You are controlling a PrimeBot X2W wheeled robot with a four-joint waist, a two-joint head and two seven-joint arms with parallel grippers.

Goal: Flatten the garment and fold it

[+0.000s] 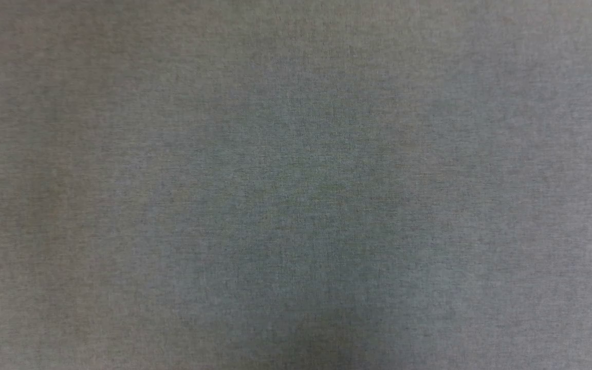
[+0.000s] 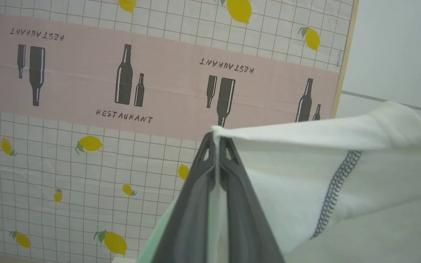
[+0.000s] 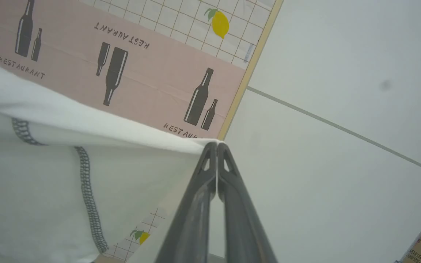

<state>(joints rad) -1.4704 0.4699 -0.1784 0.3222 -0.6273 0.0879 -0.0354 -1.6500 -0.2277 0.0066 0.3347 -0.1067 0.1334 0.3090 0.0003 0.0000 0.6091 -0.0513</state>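
on the garment (image 2: 287,175), left tool (image 2: 216,138) and right tool (image 3: 217,145) clamp shut.

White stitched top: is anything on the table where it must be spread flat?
Nothing visible. The left tool and right tool each pinch an edge of the white thin-fabric garment; the plain grey table top shows bare across the middle of the head view.

Left gripper (image 2: 216,142): both dark fingers rise from bottom centre of the left wrist view, tips pressed together mid-frame, pinching an edge of the garment (image 2: 287,175). Right gripper (image 3: 217,148): same pose in the right wrist view, tips closed mid-frame on the garment's edge.
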